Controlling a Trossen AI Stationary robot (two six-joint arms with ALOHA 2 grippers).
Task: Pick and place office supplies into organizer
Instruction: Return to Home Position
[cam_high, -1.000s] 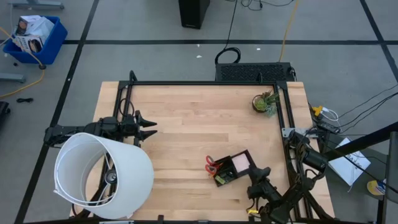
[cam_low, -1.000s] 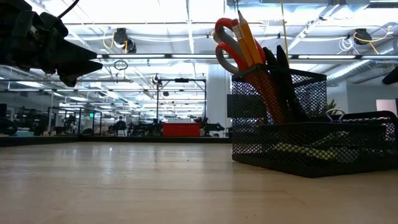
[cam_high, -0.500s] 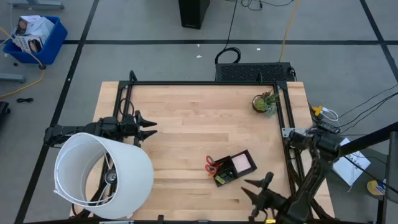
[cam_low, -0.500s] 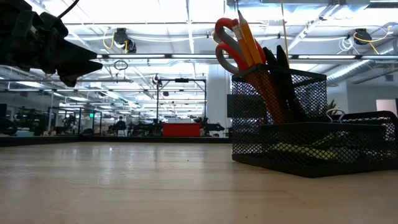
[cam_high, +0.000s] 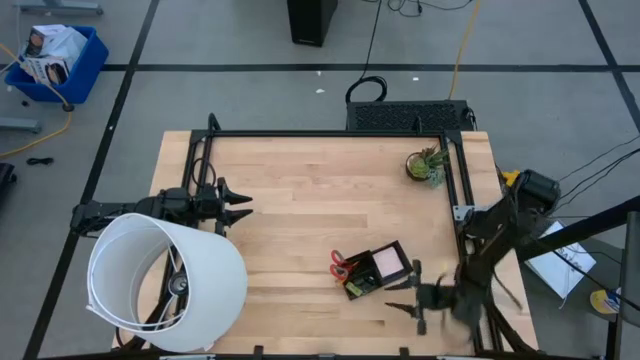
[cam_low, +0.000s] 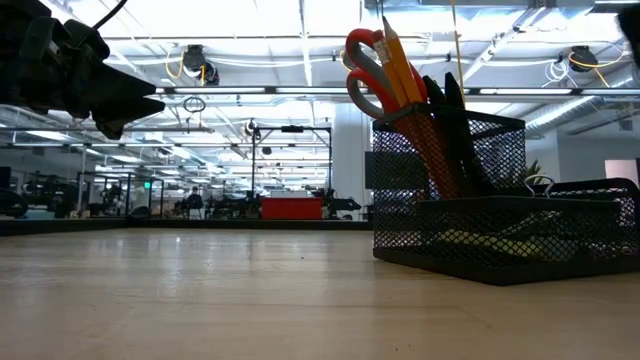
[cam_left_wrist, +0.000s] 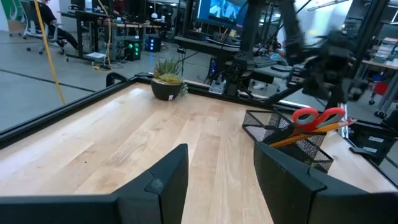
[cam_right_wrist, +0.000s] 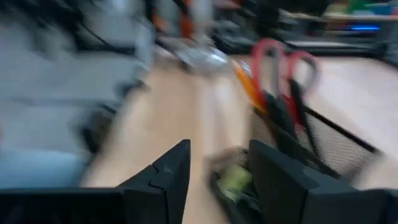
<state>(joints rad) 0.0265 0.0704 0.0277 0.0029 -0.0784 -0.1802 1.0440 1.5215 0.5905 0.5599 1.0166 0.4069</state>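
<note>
Right gripper (cam_high: 405, 296) fingers spread, empty, black organizer (cam_high: 360, 288) just ahead of its tips with red scissors (cam_high: 340, 268), pencil (cam_low: 400, 60) and pink pad (cam_high: 386, 263) inside; left gripper (cam_high: 245, 206) also spread, organizer well apart from it.

Scissors (cam_high: 339, 268), seemingly pad (cam_high: 387, 264), in organizer (cam_low: 590, 215)

Over the table's (cam_high: 300, 200) near right corner the right arm (cam_high: 490, 255) is a dark blur, and the right gripper (cam_high: 415, 293) a smudge just beside the organizer (cam_high: 385, 249). Its wrist view smears everything; the scissors (cam_right_wrist: 292, 59) show only as red loops. At table height the organizer runs off the right edge, mesh veiling its lower contents. A white lampshade (cam_high: 165, 280) covers the near left corner.
</note>
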